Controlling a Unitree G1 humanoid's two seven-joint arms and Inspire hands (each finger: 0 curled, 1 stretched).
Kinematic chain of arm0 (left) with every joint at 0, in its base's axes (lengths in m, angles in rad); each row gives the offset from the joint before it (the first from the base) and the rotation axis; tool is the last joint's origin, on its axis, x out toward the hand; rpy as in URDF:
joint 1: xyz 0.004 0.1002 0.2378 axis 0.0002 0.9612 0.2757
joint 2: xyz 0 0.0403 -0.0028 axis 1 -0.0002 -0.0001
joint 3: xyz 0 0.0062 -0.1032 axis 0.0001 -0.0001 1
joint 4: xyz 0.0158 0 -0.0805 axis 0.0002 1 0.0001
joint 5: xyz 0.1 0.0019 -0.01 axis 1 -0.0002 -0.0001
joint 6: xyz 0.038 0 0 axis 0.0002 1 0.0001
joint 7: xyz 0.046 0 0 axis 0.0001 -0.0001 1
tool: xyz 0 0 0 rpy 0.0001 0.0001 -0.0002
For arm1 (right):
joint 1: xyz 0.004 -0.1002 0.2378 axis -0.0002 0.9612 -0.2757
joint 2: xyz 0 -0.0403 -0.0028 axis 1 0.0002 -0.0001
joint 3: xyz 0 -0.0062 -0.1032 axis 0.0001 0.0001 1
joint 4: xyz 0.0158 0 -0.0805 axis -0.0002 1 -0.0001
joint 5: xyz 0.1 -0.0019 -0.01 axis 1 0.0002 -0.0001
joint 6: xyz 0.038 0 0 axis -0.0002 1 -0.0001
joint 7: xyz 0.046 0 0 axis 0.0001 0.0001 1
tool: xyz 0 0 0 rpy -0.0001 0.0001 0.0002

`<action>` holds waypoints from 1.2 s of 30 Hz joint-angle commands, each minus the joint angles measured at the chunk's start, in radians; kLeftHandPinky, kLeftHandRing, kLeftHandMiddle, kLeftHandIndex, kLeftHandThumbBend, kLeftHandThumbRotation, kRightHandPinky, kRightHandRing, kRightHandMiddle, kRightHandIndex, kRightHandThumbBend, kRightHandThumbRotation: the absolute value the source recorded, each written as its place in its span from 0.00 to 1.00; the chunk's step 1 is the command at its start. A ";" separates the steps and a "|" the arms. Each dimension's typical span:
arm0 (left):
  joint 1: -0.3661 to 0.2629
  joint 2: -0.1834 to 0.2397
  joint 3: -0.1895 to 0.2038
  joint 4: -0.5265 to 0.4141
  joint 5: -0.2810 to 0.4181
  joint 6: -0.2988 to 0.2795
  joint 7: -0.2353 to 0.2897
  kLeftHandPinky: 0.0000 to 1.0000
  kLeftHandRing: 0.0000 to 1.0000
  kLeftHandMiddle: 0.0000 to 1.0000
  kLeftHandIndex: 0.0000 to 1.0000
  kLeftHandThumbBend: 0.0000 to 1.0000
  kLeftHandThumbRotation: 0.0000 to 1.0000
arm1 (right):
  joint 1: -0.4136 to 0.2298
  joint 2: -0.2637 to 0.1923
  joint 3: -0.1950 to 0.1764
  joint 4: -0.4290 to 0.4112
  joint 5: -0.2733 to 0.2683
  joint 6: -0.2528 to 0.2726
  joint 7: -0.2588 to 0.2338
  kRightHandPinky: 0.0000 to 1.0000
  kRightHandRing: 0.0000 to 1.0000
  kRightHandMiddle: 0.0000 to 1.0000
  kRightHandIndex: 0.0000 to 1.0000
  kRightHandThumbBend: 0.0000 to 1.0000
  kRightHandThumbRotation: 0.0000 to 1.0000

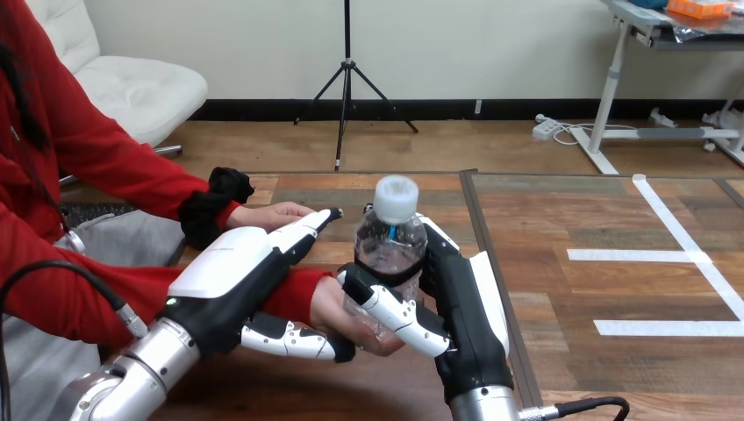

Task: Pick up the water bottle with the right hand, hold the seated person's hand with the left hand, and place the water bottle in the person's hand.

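clear plastic water bottle point(390, 241), white cap point(396, 198), label unreadable | right hand point(461, 298) wrapped round it | person's hand point(340, 314) under bottle | left hand point(232, 263) open beside that wrist point(316, 303)

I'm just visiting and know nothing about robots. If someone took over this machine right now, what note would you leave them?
Left hand: fingers open beside the person's wrist, not holding it.
Right hand: shut round the water bottle, which is upright with its cap on.
The bottle's base sits at the person's hand; I cannot tell whether they grip it.
Done: bottle picked up.
Left: probably release the bottle once they have it.
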 commanded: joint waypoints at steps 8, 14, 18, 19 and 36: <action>-0.004 0.009 0.028 -0.081 -0.031 0.016 -0.023 1.00 1.00 1.00 1.00 1.00 0.58 | -0.033 0.056 -0.016 -0.015 0.022 -0.040 0.006 0.75 0.86 0.86 0.88 1.00 0.73; 0.003 0.010 0.030 -0.092 -0.035 0.023 -0.033 1.00 1.00 1.00 1.00 1.00 0.61 | -0.034 0.048 -0.029 -0.005 0.024 -0.059 0.006 0.78 0.90 0.89 0.91 1.00 0.75; 0.004 0.011 0.029 -0.085 -0.041 0.014 -0.036 1.00 1.00 1.00 1.00 1.00 0.64 | -0.032 0.043 -0.038 -0.004 0.039 -0.067 0.017 0.81 0.92 0.92 0.94 1.00 0.77; 0.004 0.011 0.029 -0.083 -0.041 0.012 -0.035 1.00 1.00 1.00 1.00 1.00 0.65 | -0.031 0.042 -0.040 -0.004 0.043 -0.068 0.021 0.81 0.93 0.92 0.94 1.00 0.78; 0.002 0.016 0.027 -0.073 -0.031 -0.011 -0.024 1.00 1.00 1.00 1.00 1.00 0.75 | -0.026 0.036 -0.081 0.003 0.125 -0.098 0.094 0.91 0.99 0.98 1.00 1.00 0.78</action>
